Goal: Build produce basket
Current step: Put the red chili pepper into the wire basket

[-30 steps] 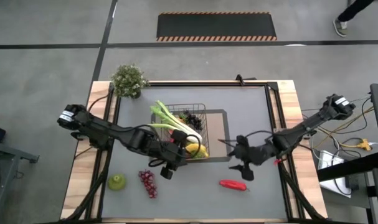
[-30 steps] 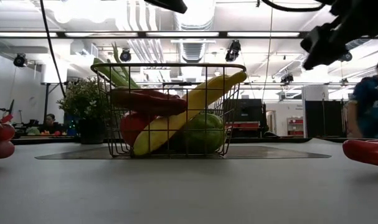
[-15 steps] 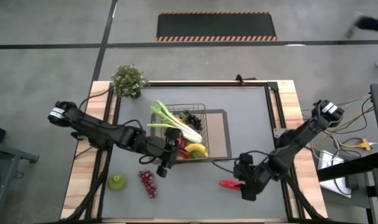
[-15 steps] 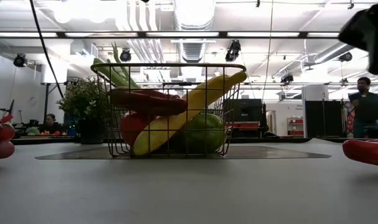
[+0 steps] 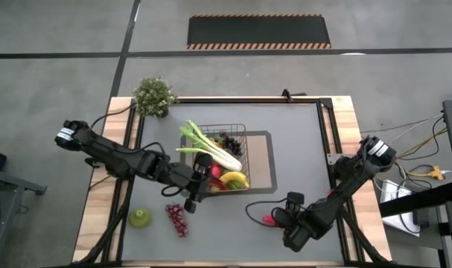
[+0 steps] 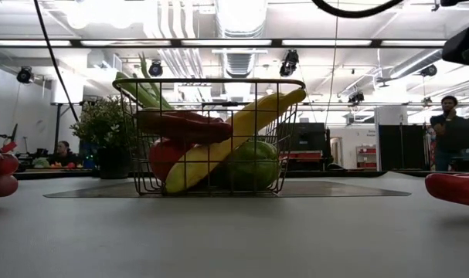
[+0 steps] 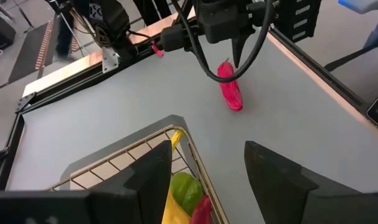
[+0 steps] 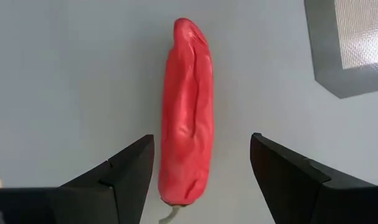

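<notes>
The dark wire basket (image 5: 224,158) stands on the grey mat (image 5: 269,160) and holds a leek (image 5: 211,149), a banana (image 6: 219,143), dark grapes (image 5: 229,140), a red pepper (image 6: 184,123) and a green fruit (image 6: 253,166). A second red pepper (image 8: 187,118) lies on the table near the front. My right gripper (image 8: 201,180) is open above it, one finger on each side, touching nothing. My left gripper (image 7: 207,180) is open and empty over the basket's near corner (image 7: 176,134). Red grapes (image 5: 177,218) and a green pear (image 5: 140,217) lie at the front left.
A leafy potted plant (image 5: 154,96) stands at the far left corner. The table's raised frame (image 5: 326,134) runs along the right side. A person (image 6: 448,131) stands in the room beyond the table.
My right gripper has gone toward the table's near edge, has come down and has tipped its fingers downward over the loose red pepper. My left gripper has drawn back slightly toward the left. No produce has moved.
</notes>
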`<state>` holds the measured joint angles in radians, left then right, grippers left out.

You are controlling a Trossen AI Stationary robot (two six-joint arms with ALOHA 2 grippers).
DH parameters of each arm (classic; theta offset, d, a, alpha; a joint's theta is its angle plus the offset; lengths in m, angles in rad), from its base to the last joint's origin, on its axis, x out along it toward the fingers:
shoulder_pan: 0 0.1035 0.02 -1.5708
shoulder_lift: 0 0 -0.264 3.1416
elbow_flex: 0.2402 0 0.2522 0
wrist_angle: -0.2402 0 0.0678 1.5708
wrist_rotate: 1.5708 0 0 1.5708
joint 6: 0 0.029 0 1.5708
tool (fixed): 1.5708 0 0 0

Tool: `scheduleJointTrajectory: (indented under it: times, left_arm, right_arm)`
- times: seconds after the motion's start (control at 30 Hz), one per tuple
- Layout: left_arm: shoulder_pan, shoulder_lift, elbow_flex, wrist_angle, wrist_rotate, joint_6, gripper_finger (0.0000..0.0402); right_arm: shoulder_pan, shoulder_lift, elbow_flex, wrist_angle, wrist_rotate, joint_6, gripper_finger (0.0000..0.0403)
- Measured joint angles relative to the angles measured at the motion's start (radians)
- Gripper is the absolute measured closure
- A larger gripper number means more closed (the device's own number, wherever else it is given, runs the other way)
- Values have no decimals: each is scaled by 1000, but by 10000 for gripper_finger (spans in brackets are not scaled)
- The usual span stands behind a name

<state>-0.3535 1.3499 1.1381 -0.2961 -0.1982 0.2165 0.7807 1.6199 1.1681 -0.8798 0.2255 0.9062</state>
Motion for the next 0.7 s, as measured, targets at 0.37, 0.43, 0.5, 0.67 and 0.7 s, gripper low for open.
scheduleJointTrajectory:
  times: [0.37,0.43,0.5,0.67,0.7]
  left_arm:
    - [-21,-15,-52,1,0,-1,217]
    - [-23,-16,-57,1,0,-1,217]
    - [-24,-17,-57,3,0,-1,217]
    - [-23,-17,-58,6,0,0,217]
    - [-24,-18,-61,7,0,0,217]
  right_arm:
    - [5,-3,-109,124,-37,-1,154]
    - [5,10,-132,140,-51,-7,154]
    - [5,21,-150,146,-51,-12,156]
    - [5,14,-172,159,-43,-34,197]
    - [4,12,-172,160,-41,-39,213]
